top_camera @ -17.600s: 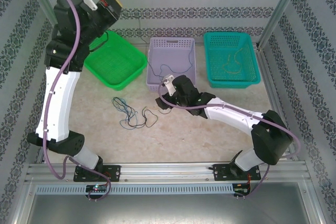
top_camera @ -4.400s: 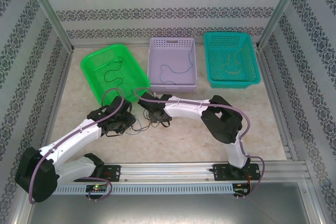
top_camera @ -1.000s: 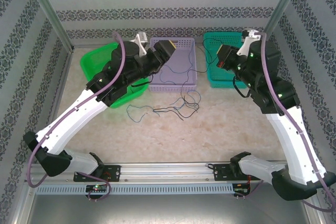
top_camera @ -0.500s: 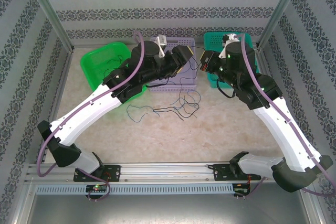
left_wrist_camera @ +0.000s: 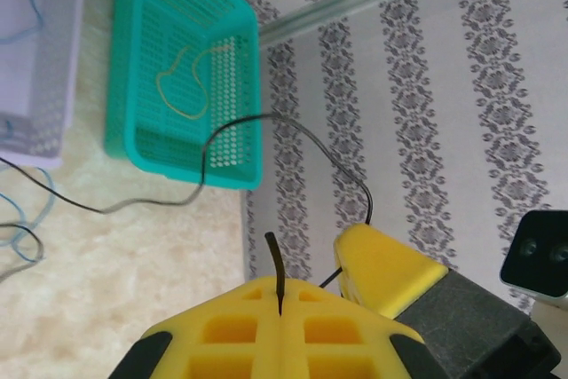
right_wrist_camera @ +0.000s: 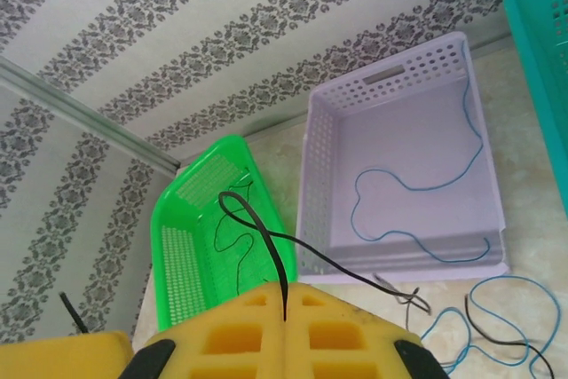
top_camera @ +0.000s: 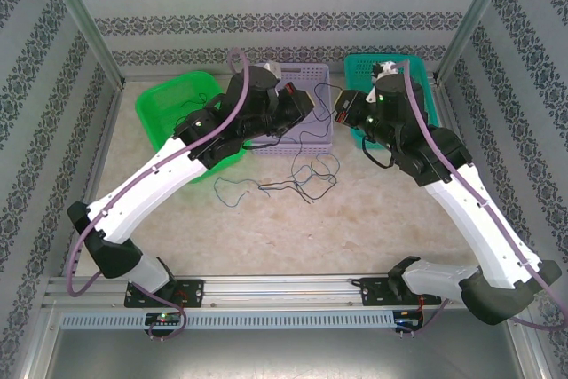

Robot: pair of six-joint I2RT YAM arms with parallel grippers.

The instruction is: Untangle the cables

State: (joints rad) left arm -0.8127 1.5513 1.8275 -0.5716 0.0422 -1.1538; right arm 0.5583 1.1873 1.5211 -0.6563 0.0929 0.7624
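Thin dark and blue cables (top_camera: 297, 177) lie loosely tangled mid-table. Sorted singles: blue strand (right_wrist_camera: 417, 191) in lilac basket (right_wrist_camera: 390, 77), tan strand (left_wrist_camera: 169, 70) in teal basket (left_wrist_camera: 232, 8), dark strand (right_wrist_camera: 232, 239) in green basket (right_wrist_camera: 169, 246).

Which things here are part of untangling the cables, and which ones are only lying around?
Part of the job: tangled cables on the table; dark cable pinched by left gripper and right gripper; green basket, purple basket and teal basket, each holding a loose cable.
Only around: patterned walls; metal frame posts.
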